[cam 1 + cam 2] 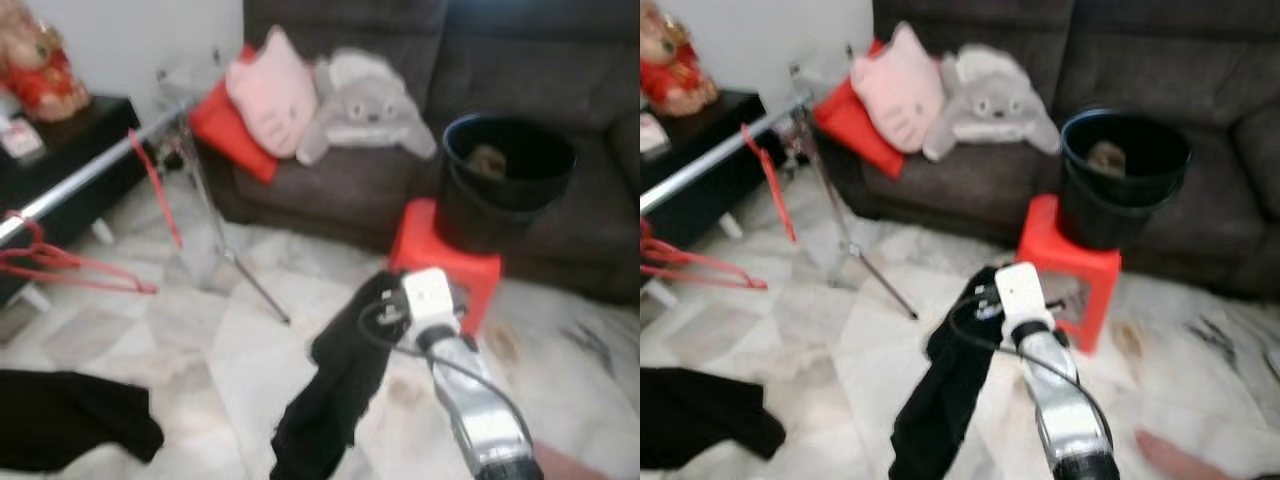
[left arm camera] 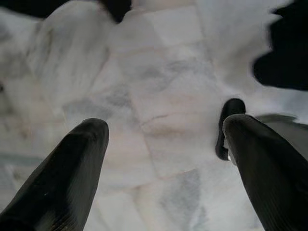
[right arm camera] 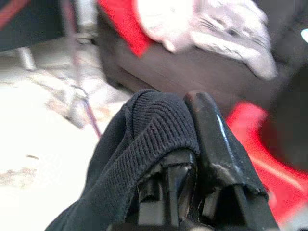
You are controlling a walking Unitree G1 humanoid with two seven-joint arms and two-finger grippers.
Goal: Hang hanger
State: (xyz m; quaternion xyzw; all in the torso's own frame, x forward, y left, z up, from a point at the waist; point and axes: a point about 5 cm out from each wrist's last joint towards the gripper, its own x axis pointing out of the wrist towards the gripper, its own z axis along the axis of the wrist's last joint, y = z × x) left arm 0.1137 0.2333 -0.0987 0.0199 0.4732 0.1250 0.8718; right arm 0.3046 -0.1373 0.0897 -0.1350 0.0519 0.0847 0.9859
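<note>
Left eye view: right tool [image 1: 385, 300] is raised in front of the red stool [image 1: 445, 262], holding a black garment [image 1: 335, 385] that hangs limp from it toward the marble floor [image 1: 220, 350]. Red hangers [image 1: 60, 262] hang on the silver rail [image 1: 90, 172] of a clothes rack, well left of the stool; one more red hanger [image 1: 158, 195] hangs further along the rail, nearer the sofa [image 1: 400, 170]. A second black cloth [image 1: 65, 420] hangs below the rail. A black bucket [image 1: 505, 180] stands on the stool.

Right eye view: same layout. A pink cat cushion [image 1: 902, 90] and a grey plush cushion [image 1: 990, 100] sit on the sofa behind the stool.

Left wrist view: left tool [image 2: 163, 144] points at bare marble, fingers [image 2: 72, 163] well apart, nothing between them.

Right wrist view: right tool's fingers are closed, pinching a ribbed knit edge of the black garment between them.

Handling judgement: the garment looks soft and light and will drape and swing. The hangers look thin, stiff, light and likely slippery; best taken at the neck just under the hook, so the hook stays free for the rail.
</note>
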